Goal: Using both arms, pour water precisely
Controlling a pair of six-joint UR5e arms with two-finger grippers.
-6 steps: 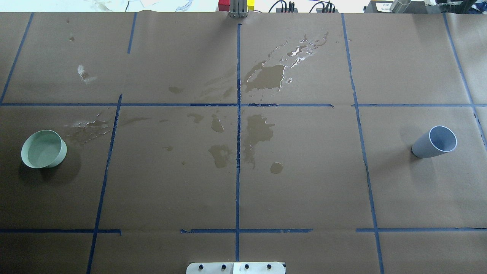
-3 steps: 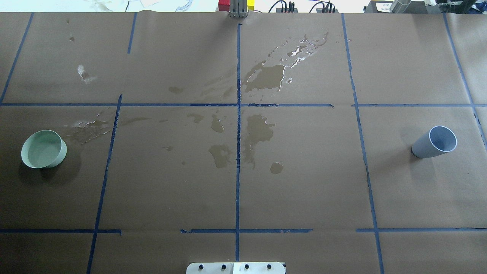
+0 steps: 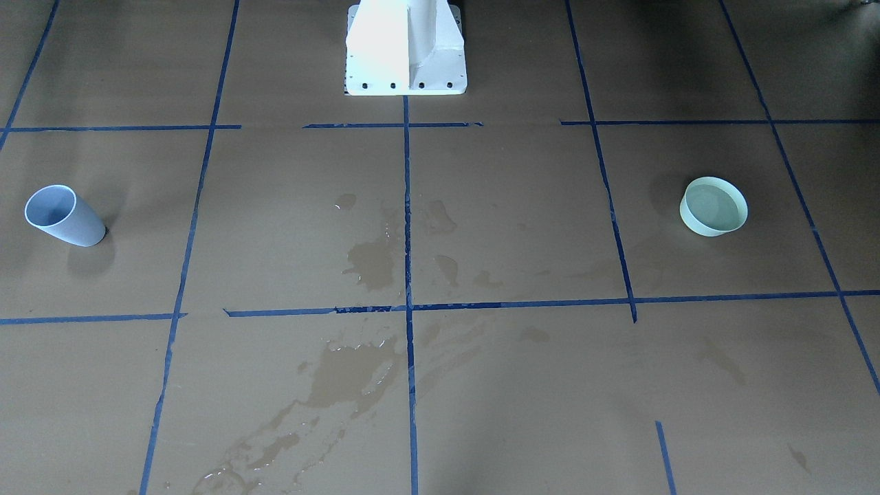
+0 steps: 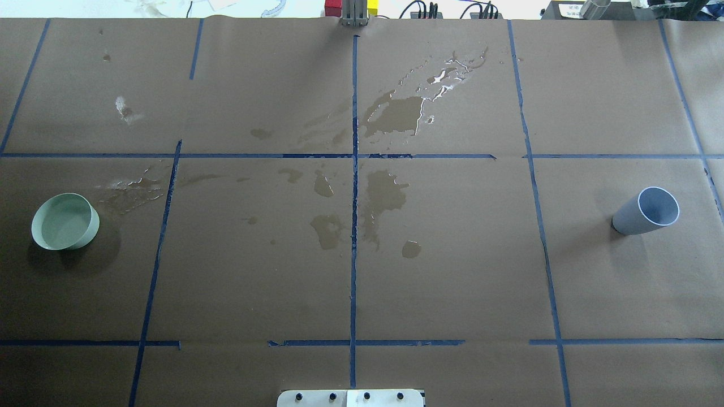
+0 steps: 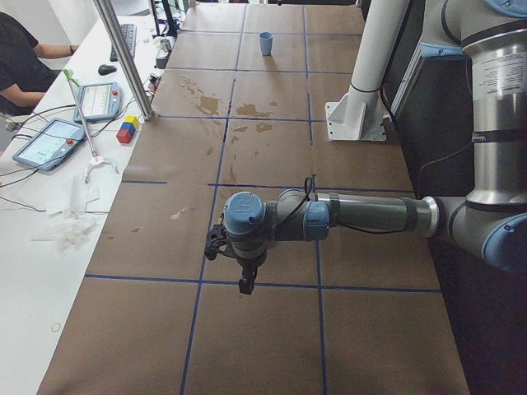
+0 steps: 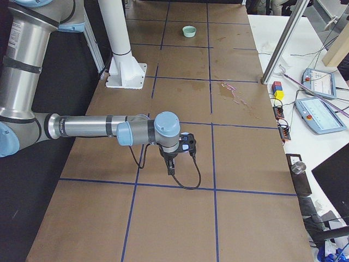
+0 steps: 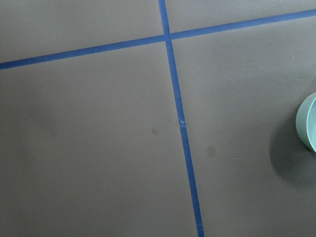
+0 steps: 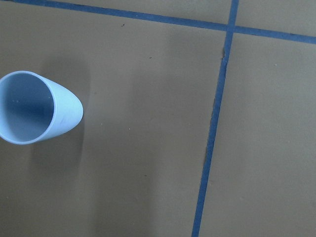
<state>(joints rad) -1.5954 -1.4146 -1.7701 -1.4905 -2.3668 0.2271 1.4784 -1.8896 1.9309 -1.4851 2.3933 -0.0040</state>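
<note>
A mint-green bowl (image 4: 92, 227) (image 3: 693, 221) (image 6: 189, 31) stands at the table's left end, with water (image 3: 715, 205) lying flat and pale inside it. Its edge (image 7: 307, 122) shows at the right of the left wrist view. A blue-grey cup (image 4: 629, 219) (image 3: 77, 227) (image 5: 265, 43) (image 8: 66, 111) stands upright at the right end, apparently empty. My left gripper (image 5: 245, 286) hangs above the table at the left end; my right gripper (image 6: 171, 170) hangs above the right end. I cannot tell whether either is open or shut. Neither holds anything that shows.
Dark wet spill patches (image 4: 386, 195) (image 4: 399, 113) spread over the middle of the brown paper, which is gridded with blue tape. The white pedestal (image 3: 405, 48) stands at the robot's edge. A person (image 5: 20, 58), tablets (image 6: 316, 114) and a metal pole (image 5: 123, 58) are on the far side.
</note>
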